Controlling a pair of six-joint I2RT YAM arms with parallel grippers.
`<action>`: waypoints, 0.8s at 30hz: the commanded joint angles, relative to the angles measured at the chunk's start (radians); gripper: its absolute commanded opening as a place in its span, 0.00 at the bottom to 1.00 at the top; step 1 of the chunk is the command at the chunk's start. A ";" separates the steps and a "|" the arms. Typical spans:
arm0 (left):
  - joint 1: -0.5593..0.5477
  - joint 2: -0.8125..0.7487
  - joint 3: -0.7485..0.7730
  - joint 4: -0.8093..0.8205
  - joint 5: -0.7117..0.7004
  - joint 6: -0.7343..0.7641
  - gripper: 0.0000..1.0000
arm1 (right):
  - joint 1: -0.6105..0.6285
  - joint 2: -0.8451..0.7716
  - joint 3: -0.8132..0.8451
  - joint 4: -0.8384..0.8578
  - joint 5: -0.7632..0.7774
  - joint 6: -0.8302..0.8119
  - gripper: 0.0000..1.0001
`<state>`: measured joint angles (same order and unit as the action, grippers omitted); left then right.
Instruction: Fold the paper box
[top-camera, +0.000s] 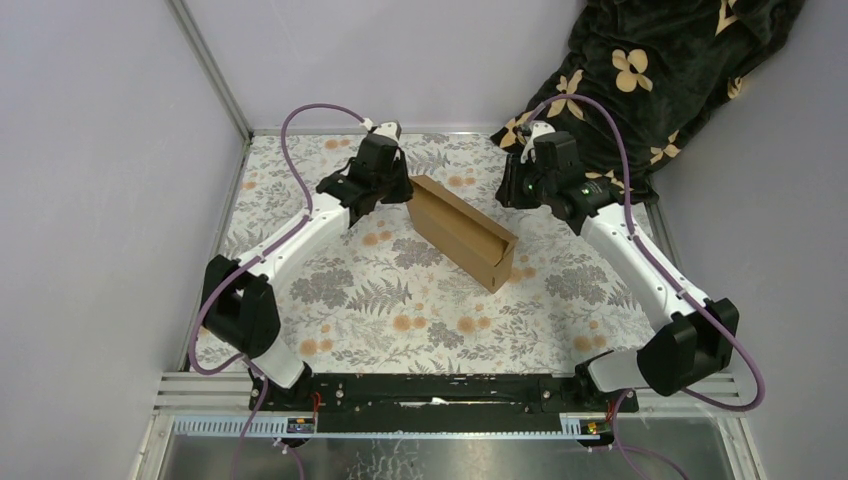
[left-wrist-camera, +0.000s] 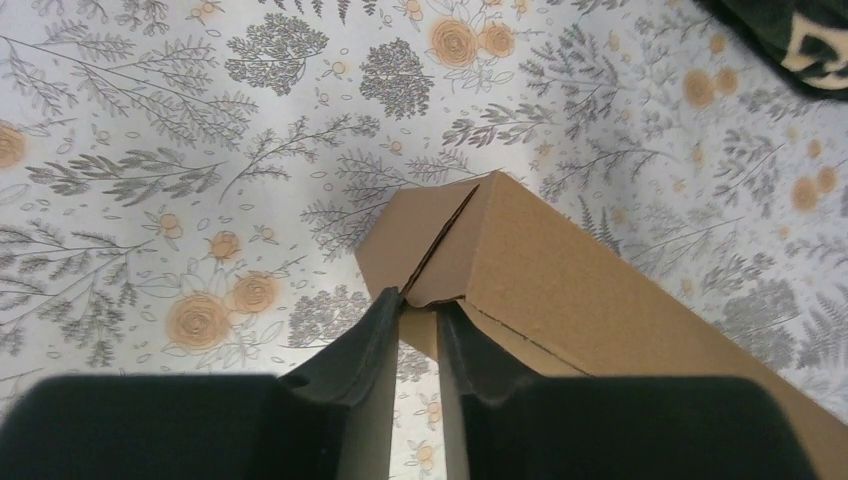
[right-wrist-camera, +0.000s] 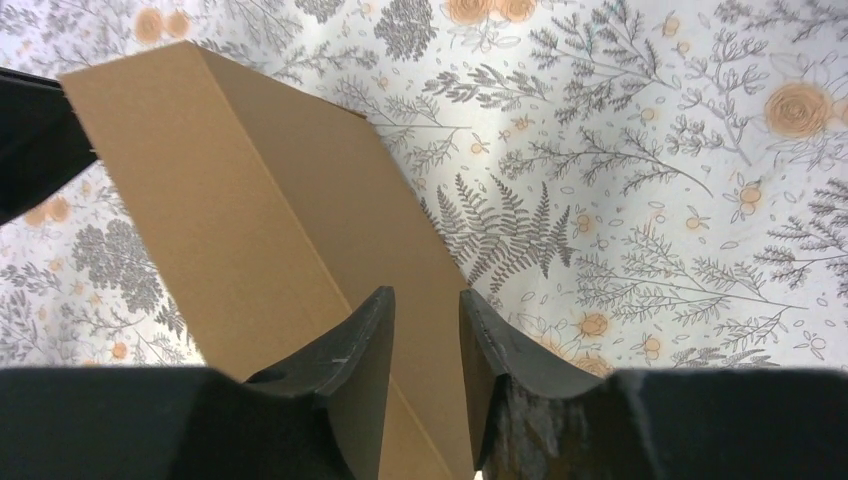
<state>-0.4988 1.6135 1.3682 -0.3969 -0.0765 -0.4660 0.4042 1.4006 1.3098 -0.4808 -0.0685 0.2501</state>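
Observation:
The paper box (top-camera: 462, 232) is plain brown cardboard, folded into a long narrow shape lying diagonally in the middle of the floral cloth. My left gripper (top-camera: 400, 188) is at its far left end. In the left wrist view my left gripper (left-wrist-camera: 420, 300) is closed to a narrow gap on the corner flap of the box (left-wrist-camera: 580, 280). My right gripper (top-camera: 508, 192) hovers behind the box's far side, apart from it. In the right wrist view my right gripper (right-wrist-camera: 427, 300) is slightly open and empty above the box's long panel (right-wrist-camera: 250, 200).
A dark blanket with cream flowers (top-camera: 650, 70) is piled at the back right corner, close to the right arm. Grey walls and a metal frame post (top-camera: 215, 75) bound the floral cloth (top-camera: 380, 300). The left gripper's black body shows at the right wrist view's left edge (right-wrist-camera: 30, 140).

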 joint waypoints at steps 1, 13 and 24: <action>-0.010 0.041 0.039 -0.012 -0.004 0.008 0.33 | 0.004 -0.040 0.061 0.003 0.020 -0.005 0.40; -0.010 0.032 0.097 -0.005 0.021 0.014 0.48 | 0.003 -0.008 0.018 0.030 -0.015 0.006 0.41; -0.012 -0.109 -0.057 0.014 0.048 -0.020 0.40 | 0.004 -0.001 -0.003 0.043 -0.047 0.003 0.39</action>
<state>-0.5037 1.5902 1.3743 -0.4118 -0.0463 -0.4664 0.4042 1.4006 1.3167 -0.4797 -0.0925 0.2508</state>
